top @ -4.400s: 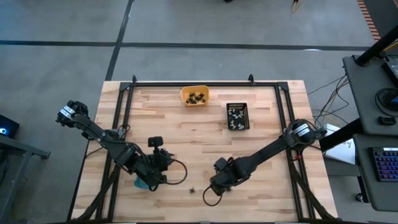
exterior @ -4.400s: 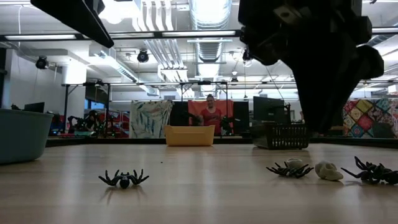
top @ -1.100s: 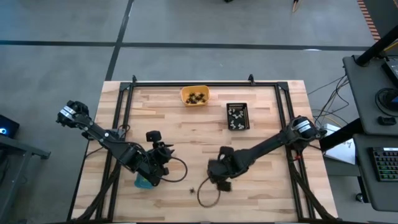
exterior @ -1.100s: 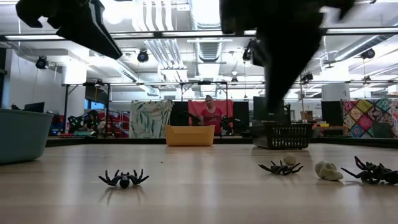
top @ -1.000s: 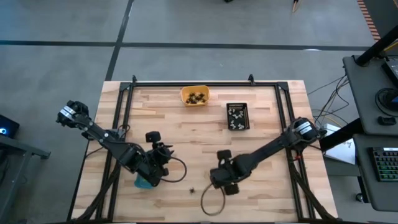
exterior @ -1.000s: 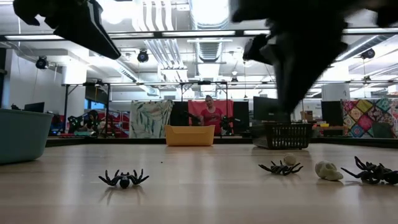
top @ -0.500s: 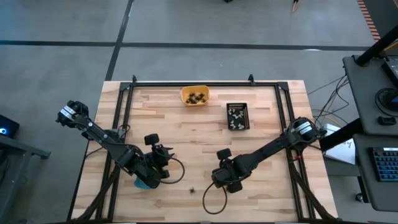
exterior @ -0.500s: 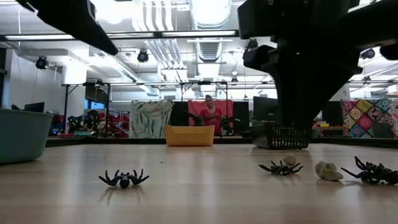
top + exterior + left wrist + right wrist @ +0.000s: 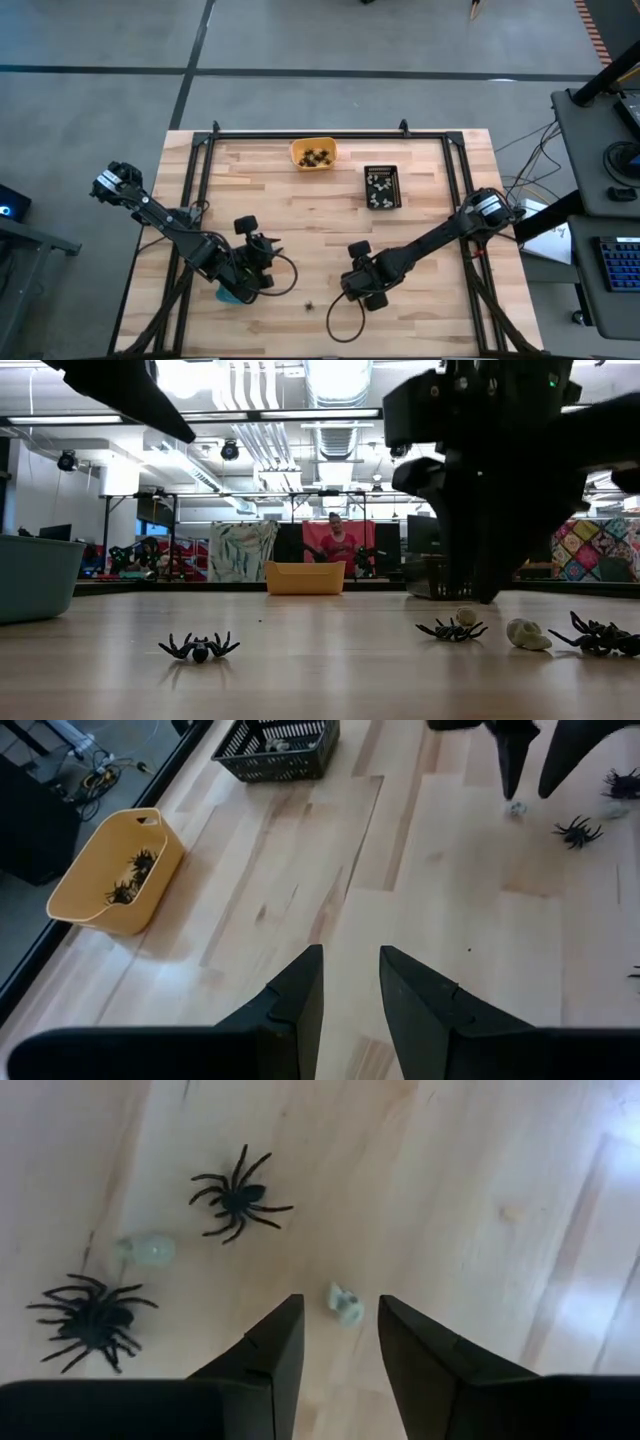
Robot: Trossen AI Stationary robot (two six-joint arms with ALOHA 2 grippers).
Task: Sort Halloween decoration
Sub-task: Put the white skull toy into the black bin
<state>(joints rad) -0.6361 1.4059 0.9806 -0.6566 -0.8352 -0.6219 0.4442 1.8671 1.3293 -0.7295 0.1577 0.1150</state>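
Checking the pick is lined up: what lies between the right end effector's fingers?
A small whitish trinket on bare table, between the open right end effector fingers, untouched, in the right wrist view.

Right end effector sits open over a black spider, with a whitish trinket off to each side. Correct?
Not quite. The right wrist view shows the open right end effector over a whitish trinket; two black spiders and another whitish piece lie aside.

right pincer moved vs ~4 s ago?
Yes, slightly. In the high view the right pincer sits a little farther from the table's near edge, toward the black tray. It now hangs over a whitish trinket.
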